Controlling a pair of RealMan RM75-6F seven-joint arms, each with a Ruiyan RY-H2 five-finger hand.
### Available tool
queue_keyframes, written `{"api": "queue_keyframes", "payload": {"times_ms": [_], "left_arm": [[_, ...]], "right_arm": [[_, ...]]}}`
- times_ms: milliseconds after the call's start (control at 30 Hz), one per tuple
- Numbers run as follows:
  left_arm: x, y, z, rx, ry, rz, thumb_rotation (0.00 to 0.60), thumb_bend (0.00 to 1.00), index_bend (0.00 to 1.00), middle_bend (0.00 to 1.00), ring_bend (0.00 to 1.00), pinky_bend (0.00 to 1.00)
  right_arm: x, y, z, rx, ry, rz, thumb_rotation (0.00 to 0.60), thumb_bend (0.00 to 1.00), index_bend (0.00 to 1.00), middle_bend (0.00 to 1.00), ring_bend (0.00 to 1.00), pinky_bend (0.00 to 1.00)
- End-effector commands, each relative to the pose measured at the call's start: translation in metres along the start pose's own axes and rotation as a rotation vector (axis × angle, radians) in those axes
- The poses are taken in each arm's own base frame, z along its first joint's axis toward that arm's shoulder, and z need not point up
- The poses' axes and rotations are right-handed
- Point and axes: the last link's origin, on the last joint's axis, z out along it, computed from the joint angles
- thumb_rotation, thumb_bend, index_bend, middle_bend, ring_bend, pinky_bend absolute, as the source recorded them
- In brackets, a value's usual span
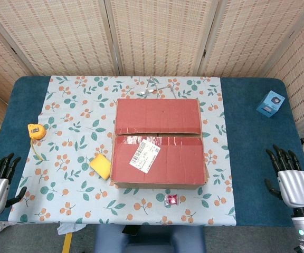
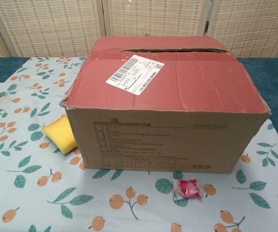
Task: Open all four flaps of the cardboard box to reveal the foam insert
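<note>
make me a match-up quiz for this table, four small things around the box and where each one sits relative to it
Things:
1. yellow sponge
2. blue cube
3. tape measure
4. red wrapped candy

Places:
A. far right on the bare blue table, away from the cardboard box
B. against the box's front left corner
C. on the cloth just in front of the box
D. on the cloth's left edge, well left of the box

Pairs: 1-B, 2-A, 3-D, 4-C

cardboard box [image 1: 158, 142]: brown, red-coated flaps, white label | tablecloth [image 1: 73, 137]: pale blue, orange-fruit-and-leaf print | sponge [image 1: 100, 166]: yellow | tape measure [image 1: 36, 130]: yellow-orange | small cube [image 1: 271, 103]: blue
</note>
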Motion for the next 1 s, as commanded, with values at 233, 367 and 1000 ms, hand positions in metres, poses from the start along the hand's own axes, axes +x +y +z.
{"api": "queue_keyframes", "payload": {"times_ms": [233, 367, 1000], "left_arm": [[-0.001, 0.004, 0.004, -0.015, -0.005, -0.007, 0.600, 0.38, 0.00, 0.00, 0.00, 0.00], [-0.003, 0.007, 0.005, -0.029, -0.014, -0.007, 0.600, 0.38, 0.00, 0.00, 0.00, 0.00], [0.005, 0.000, -0.003, -0.036, -0.039, -0.080, 0.600, 0.38, 0.00, 0.00, 0.00, 0.00]], "right_arm": [[0.009, -0.003, 0.010, 0.018, 0.045, 0.027, 0.600, 0.41, 0.00, 0.00, 0.00, 0.00], [0.037, -0.020, 0.036, 0.086, 0.103, 0.016, 0.600, 0.41, 0.00, 0.00, 0.00, 0.00], [0.060, -0.155, 0.151, 0.289, 0.009, 0.031, 0.600, 0.41, 0.00, 0.00, 0.00, 0.00]]}}
